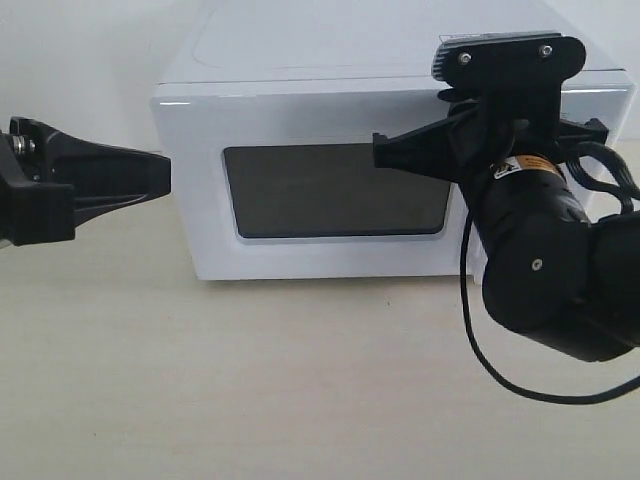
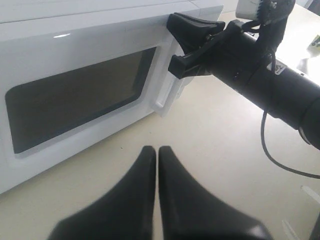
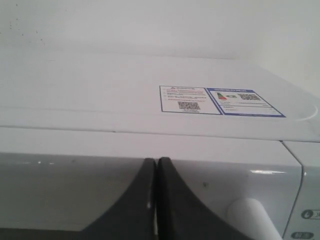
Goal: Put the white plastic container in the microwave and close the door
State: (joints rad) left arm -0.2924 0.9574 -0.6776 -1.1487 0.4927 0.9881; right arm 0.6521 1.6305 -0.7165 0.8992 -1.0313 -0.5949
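Observation:
The white microwave (image 1: 330,110) stands at the back of the table, and its door (image 1: 330,190) with the dark window looks closed against the body. The vertical bar handle (image 2: 167,95) shows in the left wrist view. No white plastic container is visible in any view. My right gripper (image 1: 378,150) is shut and empty, and its tips sit at the door's upper right, near the handle. In the right wrist view this gripper (image 3: 157,160) lies against the microwave's front top edge, below the sticker (image 3: 220,100). My left gripper (image 1: 165,172) is shut and empty beside the microwave's left side, above the table (image 2: 157,149).
A black cable (image 1: 475,340) loops down from the right arm over the beige tabletop (image 1: 300,380). Small oval labels show at the microwave's right. A pale wall stands behind the microwave.

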